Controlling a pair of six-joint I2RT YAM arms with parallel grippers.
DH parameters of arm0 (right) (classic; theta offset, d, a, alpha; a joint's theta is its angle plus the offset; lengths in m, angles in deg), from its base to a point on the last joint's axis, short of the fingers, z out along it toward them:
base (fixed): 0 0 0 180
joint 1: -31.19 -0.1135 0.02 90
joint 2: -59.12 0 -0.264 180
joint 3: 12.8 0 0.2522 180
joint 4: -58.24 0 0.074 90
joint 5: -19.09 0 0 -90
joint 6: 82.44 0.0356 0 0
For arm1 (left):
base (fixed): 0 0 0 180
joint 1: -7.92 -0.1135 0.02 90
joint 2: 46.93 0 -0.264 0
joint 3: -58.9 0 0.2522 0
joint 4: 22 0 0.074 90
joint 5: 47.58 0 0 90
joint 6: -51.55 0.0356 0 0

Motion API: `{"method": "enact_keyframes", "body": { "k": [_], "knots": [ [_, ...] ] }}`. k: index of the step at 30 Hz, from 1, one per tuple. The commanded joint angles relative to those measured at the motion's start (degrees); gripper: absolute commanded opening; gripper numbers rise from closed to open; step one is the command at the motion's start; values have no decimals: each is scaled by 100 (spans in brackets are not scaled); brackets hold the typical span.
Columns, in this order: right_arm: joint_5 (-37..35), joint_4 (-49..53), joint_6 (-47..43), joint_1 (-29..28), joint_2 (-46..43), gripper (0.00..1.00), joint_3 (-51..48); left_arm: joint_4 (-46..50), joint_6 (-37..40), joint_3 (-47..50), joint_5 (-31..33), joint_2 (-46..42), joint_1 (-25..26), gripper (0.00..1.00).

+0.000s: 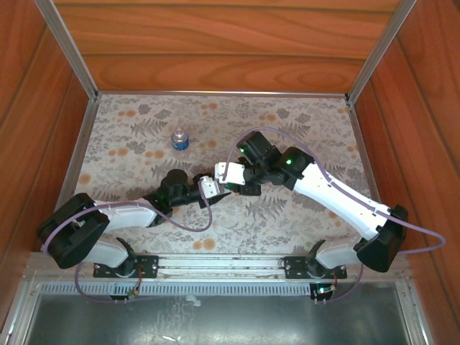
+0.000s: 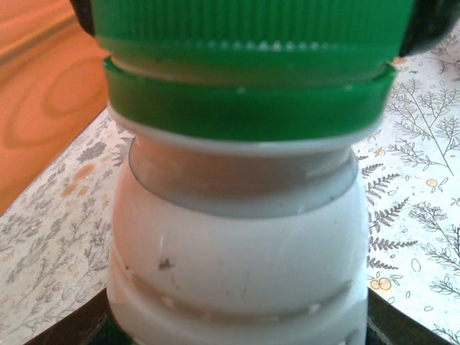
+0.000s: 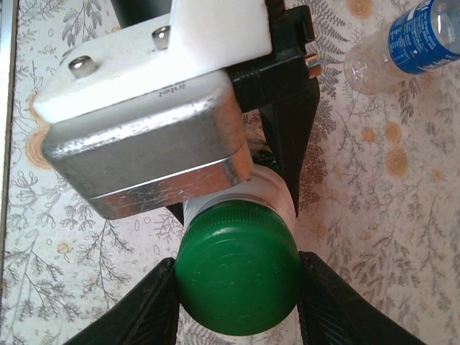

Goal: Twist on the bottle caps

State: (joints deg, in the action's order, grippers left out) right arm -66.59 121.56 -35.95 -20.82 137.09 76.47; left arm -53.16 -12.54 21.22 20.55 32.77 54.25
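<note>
Scoring the job: 0 of 2 screw-ons looked finished; 1 was under way, by my read.
Table (image 1: 302, 122): 1, floral-patterned, carrying the clear bottle (image 1: 180, 139), which stood upright toward the far left, well apart from both grippers.
Arms: 2, reaching inward and meeting near the middle.
Left gripper (image 2: 233, 338): 1, clamped low on the white bottle (image 2: 237, 259), holding it up between the 2 arms with its neck toward the other hand.
Right gripper (image 3: 237, 262): 1, its fingers (image 3: 151, 309) pressed against both sides of the green cap (image 3: 237, 284) with no gap showing, so it had the cap gripped.
White bottle: 1, capped but not tight, I judged.
Clear bottle: 1; its top was too small in the overhead view to tell capped from bare, so I counted it as left to do.
Green cap: 1, sitting on the white bottle's neck; a thin pale line showed between its skirt and the green ring (image 2: 244, 111) below, so more turns looked needed.
Tally: 2 bottles, 1 cap counted.
Remaining: tighten the green cap, then see to the clear bottle.
</note>
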Motion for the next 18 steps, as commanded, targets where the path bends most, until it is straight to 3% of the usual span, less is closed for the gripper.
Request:
{"method": "enact_keyframes", "body": {
  "k": [1, 5, 9, 13, 15, 18],
  "knots": [
    [439, -298, 903, 52, -66, 34, 52, -39, 2, -19, 66, 37, 62, 51],
    [519, -792, 2218, 53, -233, 29, -190, -41, -16, -37, 69, 74, 61, 51],
    [-61, -1001, 3949, 50, -248, 27, -189, -40, -16, -38, 111, 72, 60, 51],
    [-332, -478, 5369, 52, -93, 29, 123, -37, -25, -26, 175, 97, 61, 51],
    [-241, -219, 5847, 51, -48, 29, 225, -38, -33, -51, 159, 116, 61, 51],
    [-216, -96, 5885, 51, -158, 35, 201, -34, -88, -39, 26, 106, 55, 51]
  ]
}}
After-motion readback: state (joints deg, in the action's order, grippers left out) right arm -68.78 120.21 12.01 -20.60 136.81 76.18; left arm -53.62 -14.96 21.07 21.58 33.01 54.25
